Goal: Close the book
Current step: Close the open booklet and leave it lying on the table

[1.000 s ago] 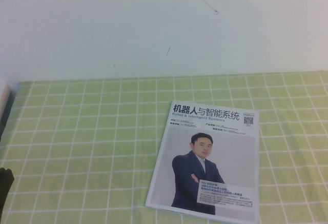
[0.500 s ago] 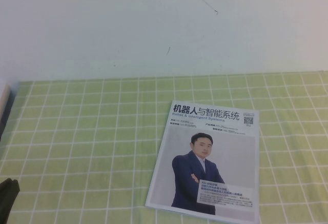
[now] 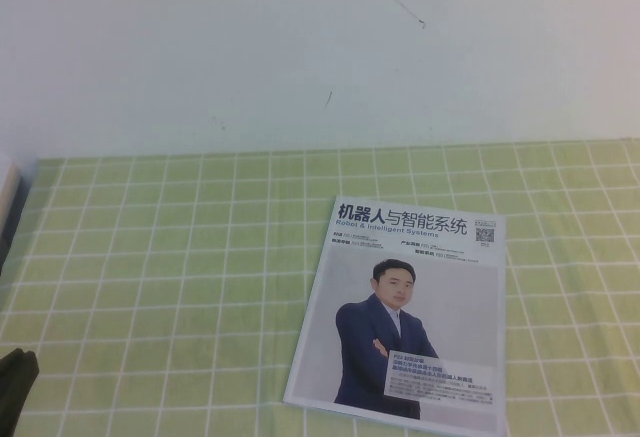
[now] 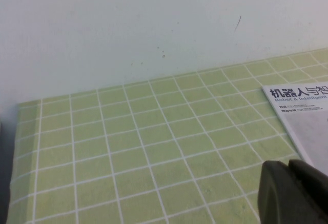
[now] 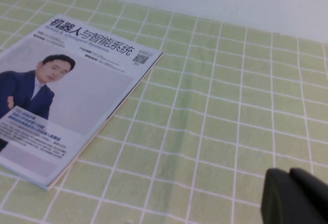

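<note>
The book [image 3: 405,317] is a thin magazine lying shut and flat on the green checked cloth [image 3: 180,257], cover up, showing a man in a dark suit and a Chinese title. It also appears in the right wrist view [image 5: 66,96], and its corner shows in the left wrist view [image 4: 302,111]. My left gripper [image 4: 290,168] is shut and empty, held over the cloth left of the book; its dark tip shows at the near left edge [image 3: 14,377] of the high view. My right gripper [image 5: 290,174] is shut and empty, over bare cloth right of the book.
A white wall [image 3: 300,47] rises behind the table. The cloth's left edge [image 3: 10,207] borders a dark strip and a pale object. Bare cloth stretches left of the book and on its right.
The left gripper's tip has dropped lower at the near left edge of the high view since a second ago. The book has not moved.
</note>
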